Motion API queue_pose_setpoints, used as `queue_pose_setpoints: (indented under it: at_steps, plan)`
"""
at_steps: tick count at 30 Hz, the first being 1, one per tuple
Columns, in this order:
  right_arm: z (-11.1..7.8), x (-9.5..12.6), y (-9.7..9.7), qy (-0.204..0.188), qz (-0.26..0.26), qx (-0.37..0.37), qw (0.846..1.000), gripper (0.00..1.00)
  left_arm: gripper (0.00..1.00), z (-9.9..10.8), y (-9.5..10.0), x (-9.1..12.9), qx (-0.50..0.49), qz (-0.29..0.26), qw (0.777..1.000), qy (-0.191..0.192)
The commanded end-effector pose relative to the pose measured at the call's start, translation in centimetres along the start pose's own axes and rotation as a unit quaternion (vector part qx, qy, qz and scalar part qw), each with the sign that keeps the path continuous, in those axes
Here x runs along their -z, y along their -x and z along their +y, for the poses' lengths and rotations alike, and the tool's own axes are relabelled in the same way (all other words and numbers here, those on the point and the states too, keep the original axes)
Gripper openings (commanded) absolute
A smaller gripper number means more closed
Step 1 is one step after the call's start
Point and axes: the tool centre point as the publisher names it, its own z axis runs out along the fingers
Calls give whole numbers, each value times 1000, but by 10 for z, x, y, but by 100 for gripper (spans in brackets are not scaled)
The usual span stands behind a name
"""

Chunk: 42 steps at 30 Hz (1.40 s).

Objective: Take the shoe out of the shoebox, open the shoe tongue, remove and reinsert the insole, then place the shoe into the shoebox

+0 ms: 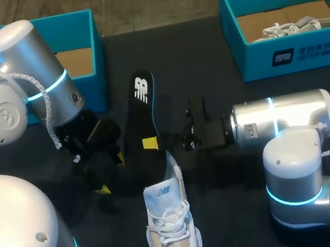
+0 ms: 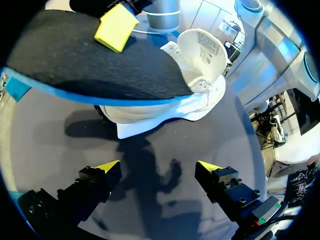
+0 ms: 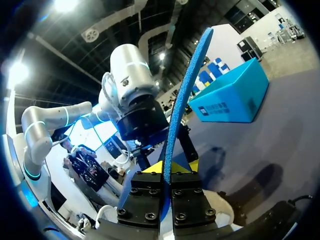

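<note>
While the right gripper point(image 3: 166, 169) was clamped on the edge of the black insole point(image 1: 144, 111), holding it over the table point(image 1: 238, 174), the left gripper point(image 2: 158, 167) hung near it, fingers apart and empty. The white shoe point(image 1: 173, 231) stood on the table, well apart from the left box point(image 1: 83, 42) and the right box point(image 1: 293, 53).

- Our shoe point(image 1: 173, 231) stands at the front of the table point(image 1: 237, 168), in the middle.
- Just behind it, the insole point(image 1: 140, 112) — side edge pinched in our right gripper point(image 1: 151, 143), left gripper point(image 1: 111, 174) to its left.
- Behind: left shoebox point(image 1: 74, 27), right shoebox point(image 1: 293, 53) with another shoe point(image 1: 292, 27) inside.
</note>
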Motion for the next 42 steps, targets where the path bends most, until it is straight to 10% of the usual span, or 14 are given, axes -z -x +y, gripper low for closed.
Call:
queue_pose_setpoints:
  at_steps: [1, 42]
  plan:
    - [8, 2, 1, -14, -1, -1, 1000, 0, 100, -2, -3, 0, 2, -9, 1000, 4]
    - [5, 23, 19, -4, -17, -4, 1000, 0, 100, -9, -10, -3, 27, -46, 999, 5]
